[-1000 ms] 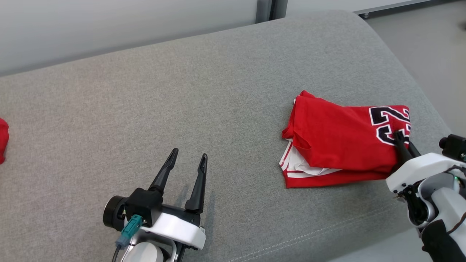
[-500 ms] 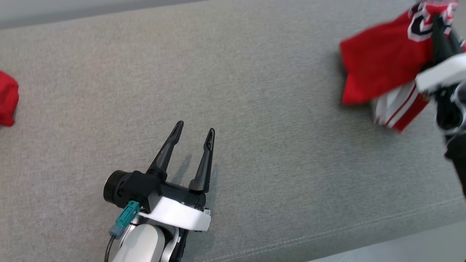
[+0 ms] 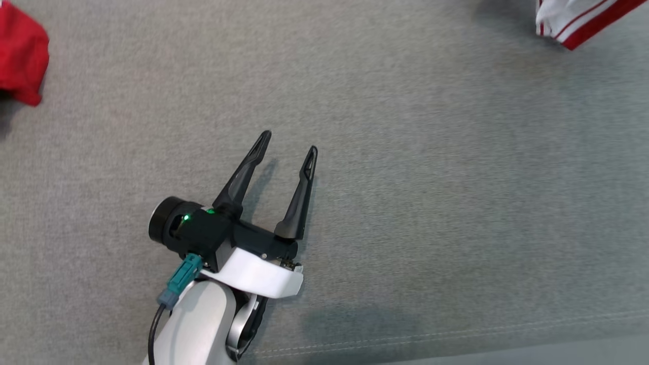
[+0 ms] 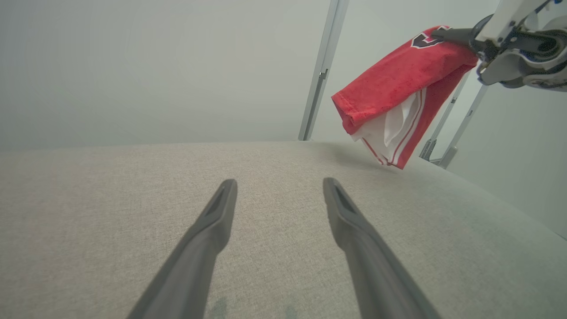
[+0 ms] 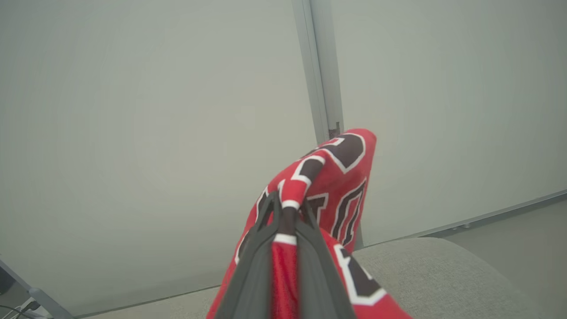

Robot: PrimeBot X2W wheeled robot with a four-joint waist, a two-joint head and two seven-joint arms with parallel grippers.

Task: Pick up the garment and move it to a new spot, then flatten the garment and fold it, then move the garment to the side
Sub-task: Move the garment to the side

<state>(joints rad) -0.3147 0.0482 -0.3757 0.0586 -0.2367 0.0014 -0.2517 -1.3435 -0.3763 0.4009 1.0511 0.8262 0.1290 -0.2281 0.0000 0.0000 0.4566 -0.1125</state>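
The garment (image 4: 398, 84) is a folded red jersey with white trim and black numbers, hanging in the air above the grey cushioned surface (image 3: 405, 177). My right gripper (image 5: 288, 206) is shut on its numbered end (image 5: 336, 177), and its dark fingers (image 4: 447, 33) show at the top right of the left wrist view. A white and red corner of the garment (image 3: 573, 20) shows at the head view's top right. My left gripper (image 3: 288, 142) rests low over the surface, open, with nothing between its fingers (image 4: 217, 221).
Another red cloth (image 3: 20, 56) lies at the far left of the surface. The cushion's front seam (image 3: 456, 334) runs along the bottom of the head view. A pale wall with a metal post (image 4: 321, 71) stands behind.
My right gripper has lifted the garment off the surface and carried it up and to the right. The head camera has tilted down. The left gripper stays open.
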